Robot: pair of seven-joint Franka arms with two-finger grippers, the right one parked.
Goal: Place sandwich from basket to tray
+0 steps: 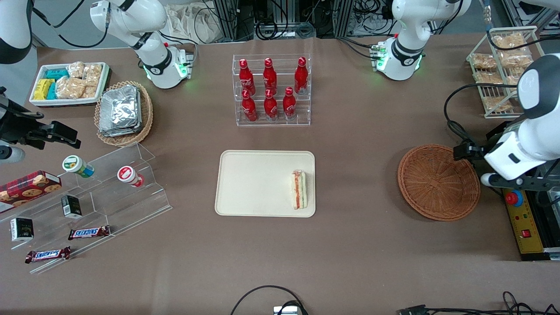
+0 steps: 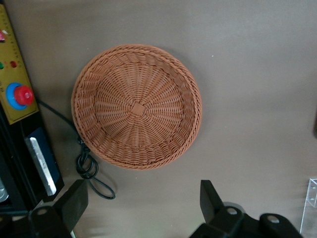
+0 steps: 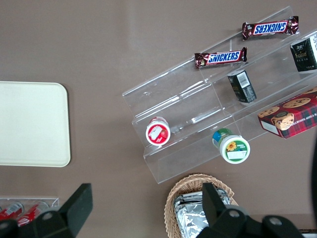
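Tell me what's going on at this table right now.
The sandwich already lies on the cream tray, along the tray's edge toward the working arm's end of the table. The reddish-brown wicker basket it was meant to come from holds nothing. The left arm's gripper hangs above the table beside that basket, fingers open and holding nothing. So the move from basket to tray looks done.
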